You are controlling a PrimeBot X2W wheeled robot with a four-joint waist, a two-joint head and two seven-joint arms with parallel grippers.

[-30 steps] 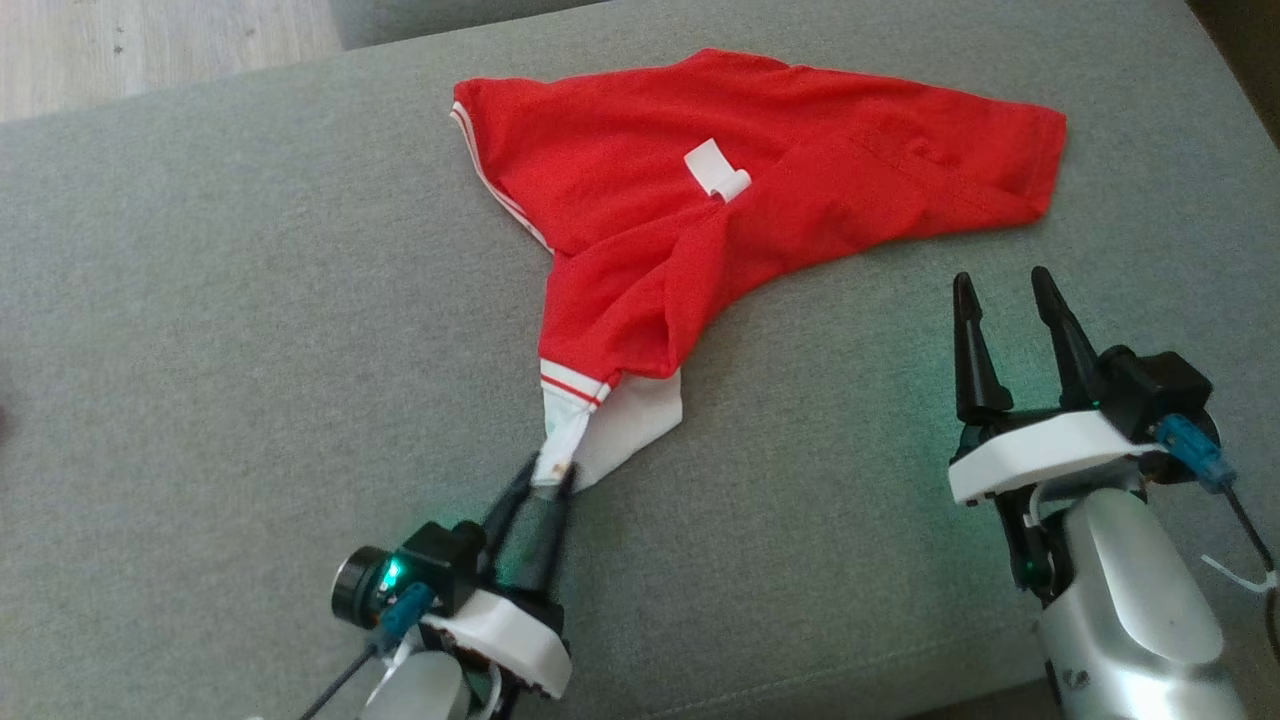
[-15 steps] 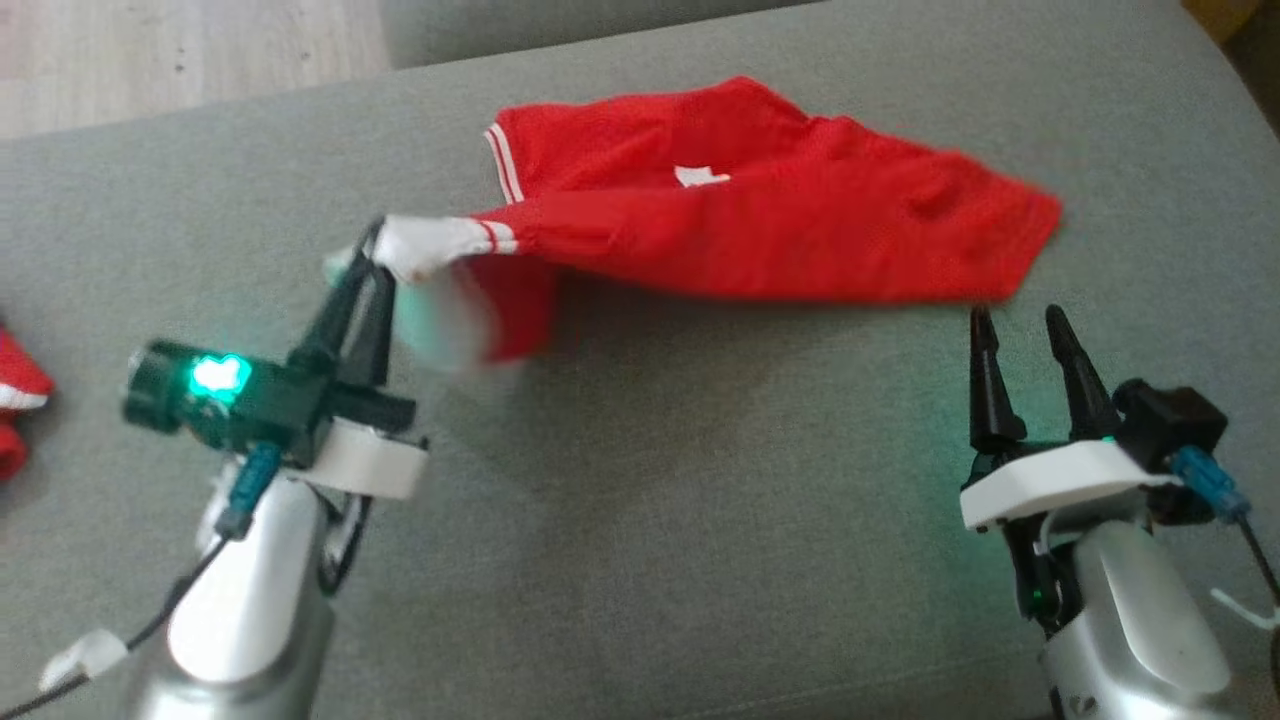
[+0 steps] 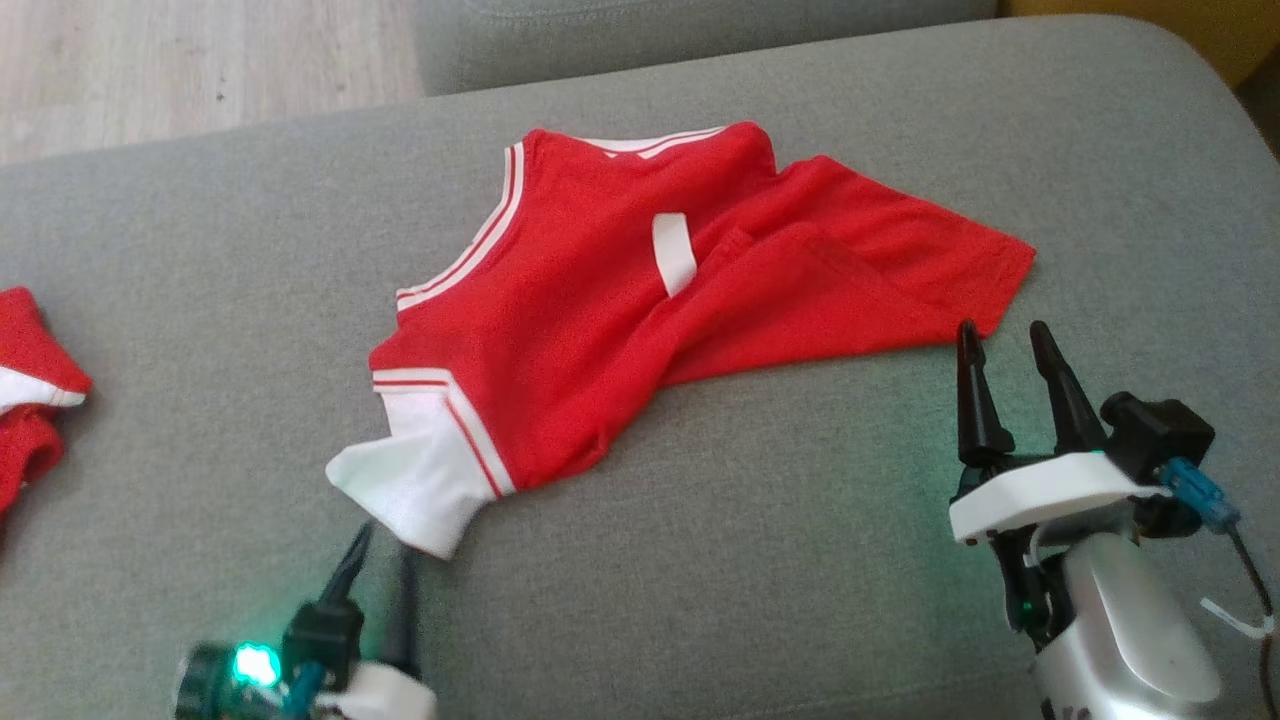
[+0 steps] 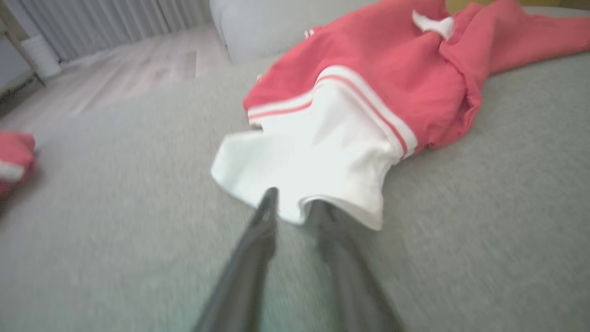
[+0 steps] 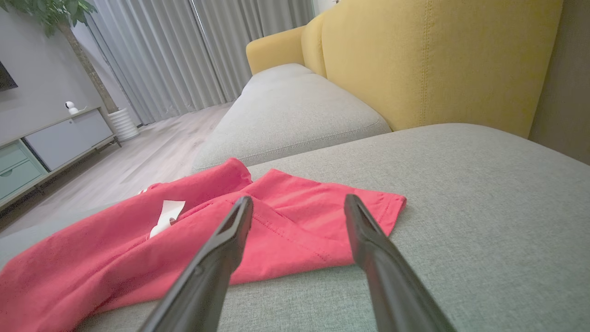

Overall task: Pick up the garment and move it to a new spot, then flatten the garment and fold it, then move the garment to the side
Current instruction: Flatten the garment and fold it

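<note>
Now spread, rumpled, across the middle of the grey sofa (image 3: pixel 750 560) seat: red garment (image 3: pixel 640 300), striped collar toward the far edge, white label (image 3: pixel 673 252) near its middle, white sleeve (image 3: pixel 410 490) at the near-left corner, flat on the cushion. Just short of that sleeve's hem, left fingers (image 3: pixel 352 565), parted by a narrow gap, tips right at the hem's edge in the left wrist view, gripping nothing. At the lower right, right fingers (image 3: pixel 972 390), spread wide and empty, pointing up at the garment's right corner, tips just beside its hem; contact impossible to tell. At the seat's far left edge, well apart, another red-and-white cloth (image 3: pixel 25 400). Beyond the sofa, pale wood floor (image 3: pixel 150 70).
</note>
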